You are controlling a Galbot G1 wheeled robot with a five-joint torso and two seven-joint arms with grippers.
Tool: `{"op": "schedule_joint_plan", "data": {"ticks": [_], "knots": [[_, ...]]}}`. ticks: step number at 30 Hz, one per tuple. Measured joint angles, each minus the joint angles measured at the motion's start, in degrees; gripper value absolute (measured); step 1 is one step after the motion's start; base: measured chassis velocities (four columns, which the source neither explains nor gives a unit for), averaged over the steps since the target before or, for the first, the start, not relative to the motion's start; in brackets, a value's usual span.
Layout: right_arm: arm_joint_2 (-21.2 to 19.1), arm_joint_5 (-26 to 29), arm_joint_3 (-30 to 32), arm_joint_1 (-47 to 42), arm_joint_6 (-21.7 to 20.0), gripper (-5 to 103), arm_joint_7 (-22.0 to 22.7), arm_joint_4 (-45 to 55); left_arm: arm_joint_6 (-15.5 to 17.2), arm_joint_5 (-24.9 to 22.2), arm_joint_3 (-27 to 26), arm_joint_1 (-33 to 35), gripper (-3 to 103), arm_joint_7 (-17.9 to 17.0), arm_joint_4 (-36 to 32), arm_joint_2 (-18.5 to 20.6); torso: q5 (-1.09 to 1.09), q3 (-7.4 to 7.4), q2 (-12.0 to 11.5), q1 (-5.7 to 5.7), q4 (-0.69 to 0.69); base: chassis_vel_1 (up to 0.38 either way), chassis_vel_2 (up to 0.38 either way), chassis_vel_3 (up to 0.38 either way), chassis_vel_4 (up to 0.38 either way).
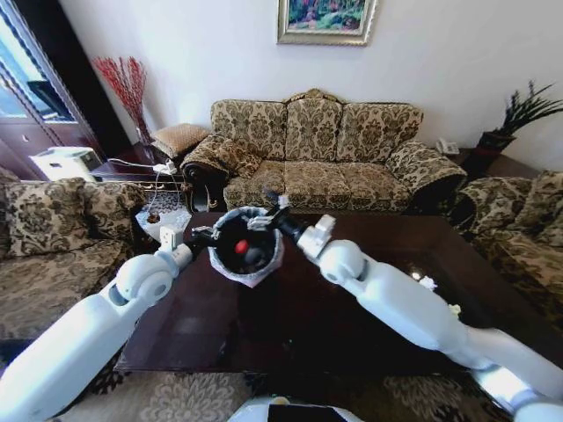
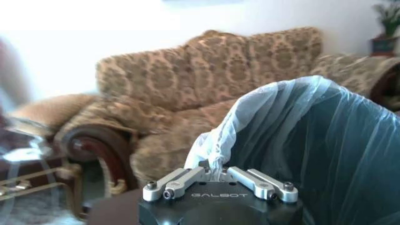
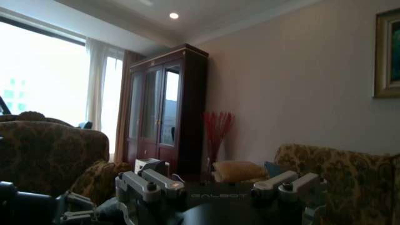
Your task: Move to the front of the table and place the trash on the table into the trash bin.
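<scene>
Left pincer (image 2: pixel 218 180): clamped on the bag rim of the trash bin (image 1: pixel 247 247), at the bin's 9 o'clock.
Right pincer (image 1: pixel 270 214): fingers spread apart, over the bin's rim at 1 o'clock.
Trash bin: on the dark tabletop (image 1: pixel 290 325), far side, toward 11 o'clock.
Trash (image 1: pixel 242 247): red-capped piece inside the bin.
</scene>
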Motion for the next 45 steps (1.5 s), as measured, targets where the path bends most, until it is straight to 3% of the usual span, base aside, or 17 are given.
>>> {"op": "schedule_joint_plan", "data": {"ticks": [3,5,7,9,13,16,19,23,34,45], "knots": [[-2.8,-0.8,2.2,-3.2,-0.8,100,4.0,0.2,-2.9,7.0,-0.9,2.7,0,0.0,1.2,-2.0,0.00,0.00,0.0,0.00,-0.01,0.000,0.000,0.000,0.000],[-5.0,-2.7,7.1,-8.1,-3.2,100,6.9,-0.1,-5.5,11.9,-2.0,5.5,0,-0.4,1.8,-4.0,0.00,0.00,0.0,0.00,0.04,0.000,0.000,0.000,0.000],[-5.4,-3.2,8.8,-9.6,-4.1,100,7.7,-0.1,-5.8,12.4,-2.5,6.2,0,-0.7,1.8,-4.5,-0.01,0.00,0.0,0.00,0.03,0.000,0.000,0.000,0.000],[-6.1,-4.2,18.3,-18.3,-8.6,100,10.6,0.8,-6.0,12.6,-5.1,8.8,0,-1.9,0.6,-6.8,-0.02,0.00,0.0,0.00,0.01,0.000,0.000,0.000,0.000],[-4.4,-5.5,29.2,-30.6,-11.4,100,13.0,2.7,-5.5,11.0,-8.2,11.3,0,-2.2,-1.8,-9.2,0.04,-0.01,0.0,-0.01,-0.02,0.000,0.000,0.000,0.000],[-2.3,-7.4,34.2,-36.4,-11.7,100,12.9,3.9,-5.1,10.4,-8.9,12.1,0,-2.2,-2.9,-9.9,-0.01,-0.02,0.0,-0.02,0.00,0.000,0.000,0.000,0.000],[1.7,-11.5,42.5,-46.8,-11.3,100,9.9,4.9,-4.9,10.4,-9.5,13.2,0,-2.2,-4.2,-10.3,-0.01,-0.01,0.0,-0.01,0.01,0.000,0.000,0.000,0.000],[4.4,-13.9,47.1,-52.6,-10.4,100,7.4,4.8,-4.9,11.0,-9.5,14.1,0,-2.1,-5.2,-10.4,0.00,-0.01,0.0,-0.02,-0.01,0.000,0.000,0.000,0.000],[7.2,-16.3,49.6,-56.3,-8.7,100,5.9,4.3,-4.9,12.1,-9.6,17.0,0,-2.3,-9.2,-11.5,-0.03,-0.01,0.0,-0.01,0.03,-0.063,-0.072,0.086,0.077],[6.6,-17.2,44.1,-52.1,-6.5,100,6.2,-0.6,-5.0,12.4,-11.5,20.2,0,-2.4,-12.5,-12.3,-0.04,0.00,0.0,0.01,-0.03,-0.202,-0.208,0.188,0.198]]}}
